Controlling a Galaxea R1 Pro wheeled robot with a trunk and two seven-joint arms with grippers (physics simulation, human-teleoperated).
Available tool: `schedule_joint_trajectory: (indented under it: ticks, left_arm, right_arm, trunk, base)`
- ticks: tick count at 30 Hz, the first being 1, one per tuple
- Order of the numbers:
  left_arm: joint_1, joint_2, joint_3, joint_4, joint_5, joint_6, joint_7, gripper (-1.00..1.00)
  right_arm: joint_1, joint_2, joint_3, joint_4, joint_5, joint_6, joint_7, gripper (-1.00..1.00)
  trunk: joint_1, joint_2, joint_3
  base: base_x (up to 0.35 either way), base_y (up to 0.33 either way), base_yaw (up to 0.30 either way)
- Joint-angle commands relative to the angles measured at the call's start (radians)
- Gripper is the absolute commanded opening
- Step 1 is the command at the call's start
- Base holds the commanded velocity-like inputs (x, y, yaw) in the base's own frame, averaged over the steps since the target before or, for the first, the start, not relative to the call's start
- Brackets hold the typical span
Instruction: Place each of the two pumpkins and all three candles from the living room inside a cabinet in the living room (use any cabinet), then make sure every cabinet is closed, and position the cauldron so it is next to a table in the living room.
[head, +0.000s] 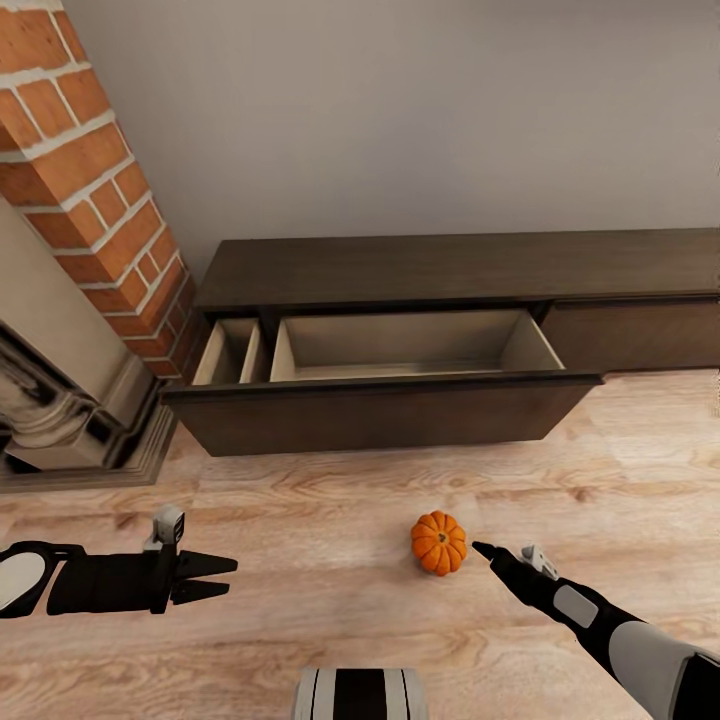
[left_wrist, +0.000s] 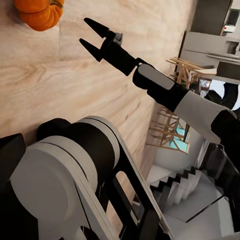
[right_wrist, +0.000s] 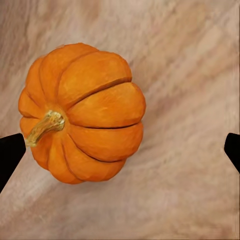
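Small orange pumpkin (head: 438, 542) sitting on the wooden floor (head: 330, 600), in front of the long dark-brown cabinet (head: 450, 270) and well apart from it. Ribbed all round, with a short stem on top. No words or labels to read on anything.

Wide drawer (head: 400, 385) of the cabinet pulled right out toward the pumpkin, pale beige inside. Split in two parts: a narrow part on the brick-fireplace side and a big part next to it. Nothing to be seen inside either part. Second drawer front (head: 630, 335), further from the fireplace, pushed flat and closed.

Right gripper (head: 482, 548) just beside the pumpkin, low by the floor, on the side away from the brick fireplace (head: 90, 200). Opened wide, with nothing in it. In the right wrist view, pumpkin (right_wrist: 82, 112) between the two dark fingertips (right_wrist: 10, 152), nearer one tip, not touching either.

Left gripper (head: 228, 578) well apart from the pumpkin, on the fireplace side, pointing toward it. Fingers spread a little, holding nothing.

In the left wrist view, right gripper (left_wrist: 89, 35) spread apart near the pumpkin (left_wrist: 39, 12).
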Motion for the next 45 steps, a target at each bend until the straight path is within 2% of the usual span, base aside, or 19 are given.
schedule_joint_trajectory:
  ticks: [1, 11, 45]
  left_arm:
    - [-0.002, 0.001, -0.003, 0.001, -0.006, 0.0, -0.008, 1.0]
    - [-0.002, 0.0, -0.005, 0.004, -0.007, -0.002, -0.007, 1.0]
    - [-0.002, 0.0, -0.002, 0.007, -0.006, -0.001, -0.009, 1.0]
  right_arm:
    - [0.0, -0.001, 0.006, -0.001, -0.01, 0.004, 0.003, 1.0]
    - [0.0, 0.0, 0.01, -0.004, -0.008, -0.008, 0.005, 1.0]
    - [0.0, 0.007, 0.014, -0.002, -0.005, -0.011, 0.003, 1.0]
  trunk:
    - [0.0, 0.0, -0.001]
    - [0.0, 0.0, -0.001]
    - [0.0, 0.0, -0.001]
  base:
    - [0.0, -0.22, 0.0]
    - [0.063, -0.143, 0.0]
    - [0.07, 0.059, 0.0]
